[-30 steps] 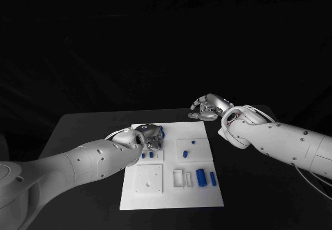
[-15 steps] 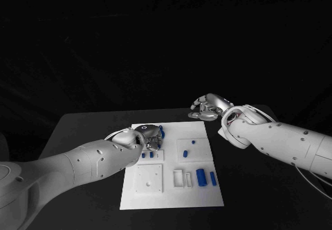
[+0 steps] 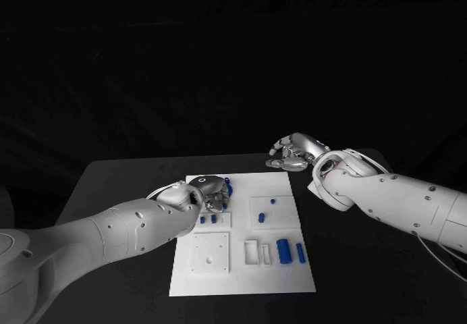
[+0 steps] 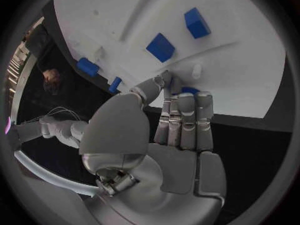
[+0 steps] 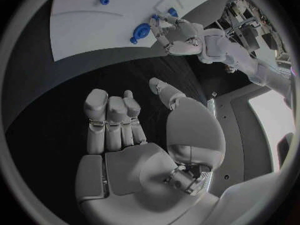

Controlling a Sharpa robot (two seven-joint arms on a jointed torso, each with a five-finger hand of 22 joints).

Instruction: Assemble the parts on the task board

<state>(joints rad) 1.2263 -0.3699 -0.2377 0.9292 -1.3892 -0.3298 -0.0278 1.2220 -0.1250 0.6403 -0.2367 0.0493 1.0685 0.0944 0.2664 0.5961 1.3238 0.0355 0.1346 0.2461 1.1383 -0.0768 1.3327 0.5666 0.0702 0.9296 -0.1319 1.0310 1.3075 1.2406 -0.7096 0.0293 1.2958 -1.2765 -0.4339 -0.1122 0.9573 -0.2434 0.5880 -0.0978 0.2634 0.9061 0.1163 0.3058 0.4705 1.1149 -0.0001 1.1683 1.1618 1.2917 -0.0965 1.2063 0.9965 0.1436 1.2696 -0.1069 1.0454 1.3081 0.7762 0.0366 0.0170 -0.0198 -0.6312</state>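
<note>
1. Black table [image 3: 117, 182] under black drapes is carrying the white task board [image 3: 243, 270] at its middle, as the head view shows. On the board's near half a fat blue cylinder [image 3: 283, 250] is lying with a thinner blue peg [image 3: 299, 252] just beside it, on the right arm's side. A short blue pin [image 3: 261, 217] is sitting in the middle, and two small blue studs [image 3: 207, 219] are standing next to the left hand.

2. Still in the head view, the left hand [image 3: 206, 192] is hanging over the board's far left corner with a blue part [image 3: 228, 186] showing at its fingertips; whether it is pinching that part I cannot tell from here. The right hand [image 3: 292, 152] is hovering just beyond the board's far edge, fingers curled inward, nothing visible in them.

3. From the left wrist view, the left hand [image 4: 169, 130] is holding its fingers [image 4: 187, 120] bent and close together, tips down at the task board [image 4: 237, 60]. A blue part [image 4: 189, 90] is peeking out right at those tips; contact is unclear. Two blue blocks [image 4: 161, 47] are standing farther out on the board.

4. From the right wrist view, the right hand [image 5: 134, 135] is above bare table [image 5: 62, 100], its fingers [image 5: 112, 120] partly bent and close together, holding nothing. Across the way the left hand [image 5: 178, 35] is touching down at the board's edge [image 5: 106, 40].
</note>
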